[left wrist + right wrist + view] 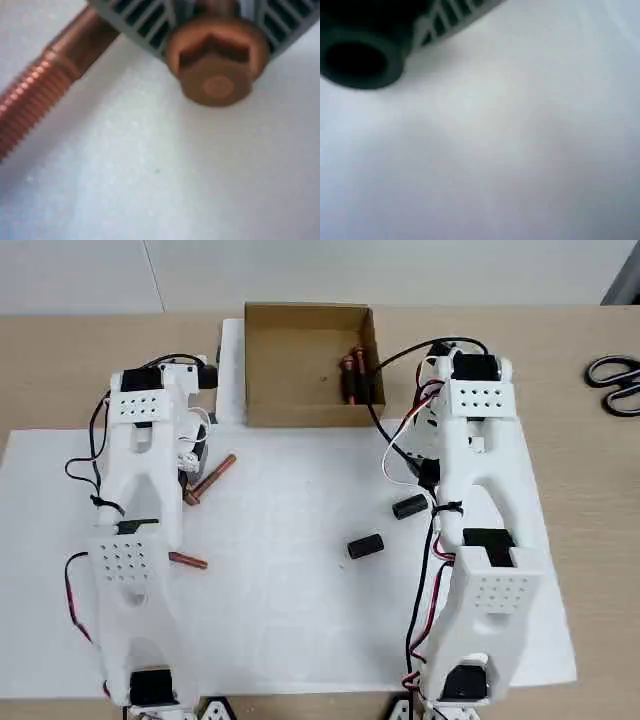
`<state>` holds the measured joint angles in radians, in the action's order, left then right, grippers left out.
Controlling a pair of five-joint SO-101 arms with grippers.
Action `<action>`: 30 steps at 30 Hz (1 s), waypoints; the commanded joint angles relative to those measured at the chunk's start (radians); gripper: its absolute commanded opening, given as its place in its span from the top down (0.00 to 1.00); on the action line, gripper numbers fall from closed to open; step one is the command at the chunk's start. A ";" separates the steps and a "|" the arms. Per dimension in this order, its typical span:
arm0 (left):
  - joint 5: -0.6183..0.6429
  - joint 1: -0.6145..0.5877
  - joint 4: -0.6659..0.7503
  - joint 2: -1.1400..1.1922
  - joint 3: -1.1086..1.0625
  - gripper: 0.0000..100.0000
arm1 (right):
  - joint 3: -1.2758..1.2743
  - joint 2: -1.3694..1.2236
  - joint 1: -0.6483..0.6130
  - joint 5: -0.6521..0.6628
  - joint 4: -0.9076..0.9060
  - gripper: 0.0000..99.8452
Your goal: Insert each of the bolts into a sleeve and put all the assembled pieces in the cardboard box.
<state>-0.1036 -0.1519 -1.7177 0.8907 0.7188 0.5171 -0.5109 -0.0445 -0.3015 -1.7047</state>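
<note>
Two black sleeves [366, 546] are lying loose on the white sheet [300, 640], and two copper bolts [215, 476] are showing plainly there from above (the left wrist view is showing a bolt head [217, 65] beside another bolt's thread; whether that head is a third bolt I cannot tell). One cardboard box [300, 315] is holding what look like two assembled pieces [352, 375]. Two arms [140, 490] are standing at the table [60, 370], and one pair of scissors [615, 380] is lying on it.
</note>
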 commanded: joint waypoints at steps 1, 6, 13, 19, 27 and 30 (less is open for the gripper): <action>0.000 -0.005 -0.023 0.017 0.044 0.99 | 0.009 0.071 0.001 0.009 -0.008 1.00; 0.003 0.006 -0.037 -0.163 0.070 0.99 | 0.011 0.189 -0.012 0.009 -0.012 1.00; 0.003 0.129 -0.035 -0.548 -0.022 0.99 | 0.003 0.407 -0.111 0.011 -0.013 1.00; 0.112 0.215 -0.035 -0.750 -0.191 0.99 | -0.052 0.552 -0.139 0.089 -0.015 1.00; 0.138 0.233 -0.035 -1.030 -0.326 0.99 | -0.446 0.886 -0.170 0.152 -0.012 1.00; 0.210 0.292 -0.035 -1.138 -0.418 0.99 | -0.598 1.041 -0.219 0.157 -0.002 1.00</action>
<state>0.0575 0.0890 -1.7423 -0.1128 0.3491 0.0230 0.3682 -0.2271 -0.1588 -1.7093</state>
